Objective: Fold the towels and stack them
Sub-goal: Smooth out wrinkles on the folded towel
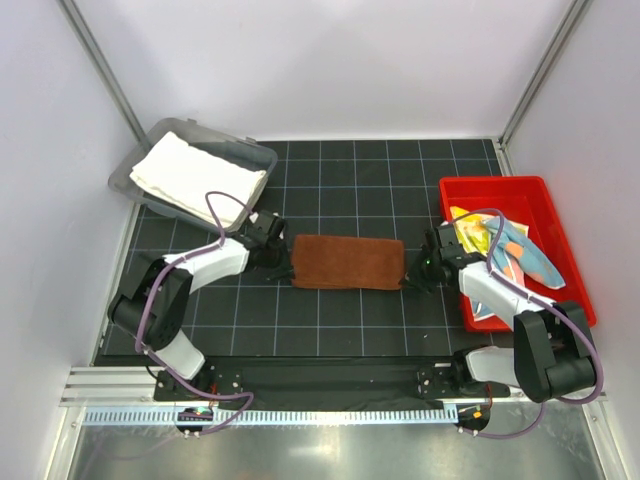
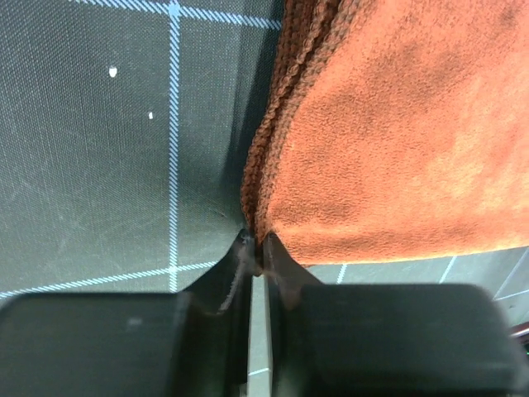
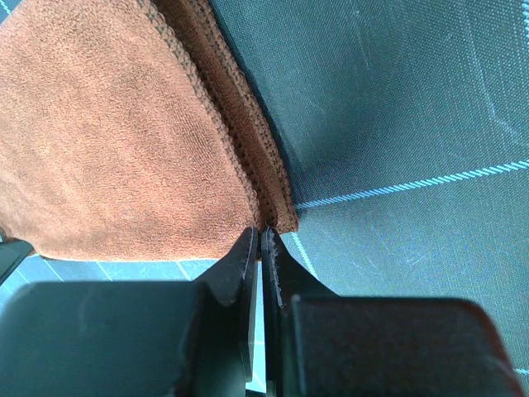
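The rust-brown towel [image 1: 348,262] lies folded in a flat strip on the black grid mat [image 1: 340,330], between both arms. My left gripper [image 1: 283,268] is shut on the towel's near left corner; the left wrist view shows the brown towel [image 2: 397,141] with its stitched edge pinched at my gripper's tips [image 2: 256,246]. My right gripper [image 1: 413,272] is shut on the near right corner; in the right wrist view the towel [image 3: 116,141] ends at my gripper's tips [image 3: 260,237]. The cream-white towel [image 1: 200,172] lies folded in a grey bin. The light-blue dotted towel [image 1: 527,256] and the yellow towel [image 1: 470,228] lie in a red bin.
The grey bin [image 1: 158,130] stands tilted at the back left corner of the mat. The red bin [image 1: 572,262] stands along the right edge, beside the right arm. White walls and metal posts close in the back and sides.
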{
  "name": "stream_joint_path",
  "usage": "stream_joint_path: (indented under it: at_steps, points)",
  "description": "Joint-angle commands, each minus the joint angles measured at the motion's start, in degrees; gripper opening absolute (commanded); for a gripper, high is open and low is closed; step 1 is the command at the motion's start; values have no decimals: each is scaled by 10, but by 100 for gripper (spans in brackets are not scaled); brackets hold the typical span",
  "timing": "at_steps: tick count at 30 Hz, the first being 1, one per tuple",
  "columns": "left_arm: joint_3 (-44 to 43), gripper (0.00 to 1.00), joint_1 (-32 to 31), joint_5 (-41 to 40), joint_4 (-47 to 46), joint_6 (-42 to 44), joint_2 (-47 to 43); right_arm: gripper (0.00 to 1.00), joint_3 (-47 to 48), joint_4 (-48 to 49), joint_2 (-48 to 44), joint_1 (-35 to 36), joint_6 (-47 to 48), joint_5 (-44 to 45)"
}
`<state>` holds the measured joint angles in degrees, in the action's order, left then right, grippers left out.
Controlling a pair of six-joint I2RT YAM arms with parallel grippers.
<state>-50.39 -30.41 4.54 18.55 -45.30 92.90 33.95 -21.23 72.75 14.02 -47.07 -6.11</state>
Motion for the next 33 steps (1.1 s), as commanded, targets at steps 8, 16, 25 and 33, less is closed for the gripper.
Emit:
stream_joint_path:
  at_steps: [8,16,25,33]
  points:
    - [-56,0,-2,-2,74,-4,-44,1,74,-68,3,0,47,58]
    - [66,0,-17,24,-28,-39,-67,1,27,-46,8,0,69,109]
    - [70,46,-37,69,-30,-37,-82,19,30,-50,16,0,73,129]
    - [-20,50,-37,58,7,19,-99,32,80,-93,-20,0,83,110]
